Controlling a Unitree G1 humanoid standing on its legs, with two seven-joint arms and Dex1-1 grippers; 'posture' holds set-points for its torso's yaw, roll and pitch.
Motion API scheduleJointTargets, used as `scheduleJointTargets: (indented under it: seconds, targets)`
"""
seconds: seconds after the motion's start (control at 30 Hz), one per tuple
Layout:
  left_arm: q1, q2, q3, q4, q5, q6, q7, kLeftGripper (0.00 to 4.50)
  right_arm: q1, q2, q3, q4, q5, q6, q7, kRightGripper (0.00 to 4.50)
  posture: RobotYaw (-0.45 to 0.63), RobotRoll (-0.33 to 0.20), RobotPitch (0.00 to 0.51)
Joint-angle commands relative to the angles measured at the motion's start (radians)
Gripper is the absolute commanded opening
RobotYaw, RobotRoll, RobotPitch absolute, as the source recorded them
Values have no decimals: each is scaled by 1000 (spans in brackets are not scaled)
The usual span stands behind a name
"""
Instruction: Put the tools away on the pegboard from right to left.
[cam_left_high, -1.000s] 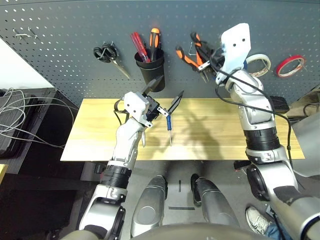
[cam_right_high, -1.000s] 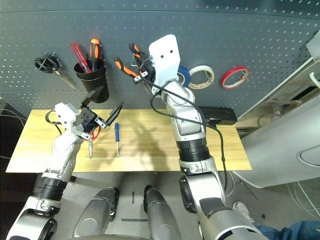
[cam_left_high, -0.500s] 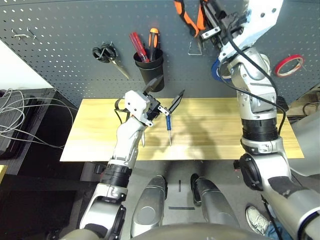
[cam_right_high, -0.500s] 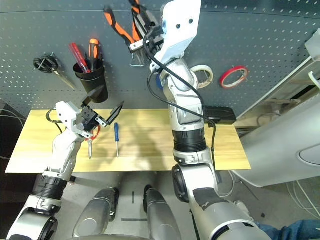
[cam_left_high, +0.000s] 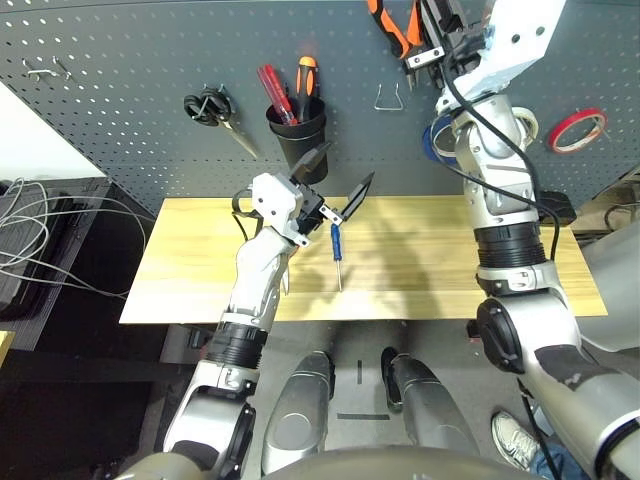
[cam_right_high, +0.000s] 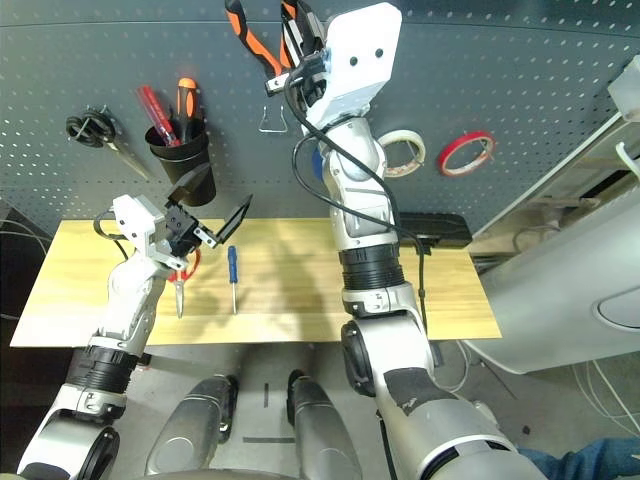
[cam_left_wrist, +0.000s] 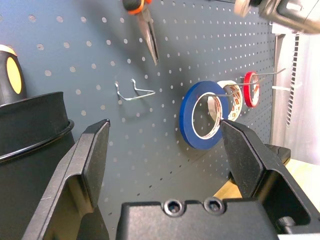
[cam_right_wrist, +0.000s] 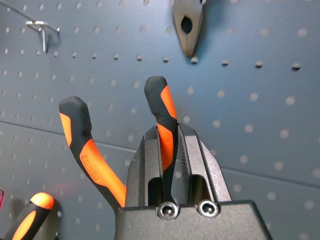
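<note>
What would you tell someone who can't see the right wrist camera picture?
The right gripper is shut on one handle of the orange-and-black pliers, held up close to the dark pegboard. The other handle splays out beside it, and the metal nose of another pair of pliers shows above.

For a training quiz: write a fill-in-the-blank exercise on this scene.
1. The right gripper is shut on one handle of the ____.
2. The blue tape ring hangs on the ____.
3. The screwdriver lies on the ____.
4. The left gripper is ____.

Missing words: pliers; pegboard; table; open
</note>
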Motion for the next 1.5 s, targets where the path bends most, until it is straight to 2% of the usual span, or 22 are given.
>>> scheduleJointTargets:
  seconds: [0.03, 0.53, 1.3, 1.5]
  targets:
    - [13, 2, -4, -11, 9, 10, 3, 4500, -9, 8, -1, 40, -3, -63, -13, 255, 141, 0, 191]
    - [34, 5, -3, -29, 19, 17, 26, 4500, -74, 24, -15, 242, 3, -193, -49, 255, 167, 0, 198]
    - [61, 12, -3, -50, 29, 23, 50, 4500, -89, 52, -6, 344, -4, -266, -44, 255, 188, 0, 211]
    - [62, 16, -2, -50, 30, 26, 51, 4500, -76, 41, -10, 338, -29, -264, -87, 255, 187, 0, 211]
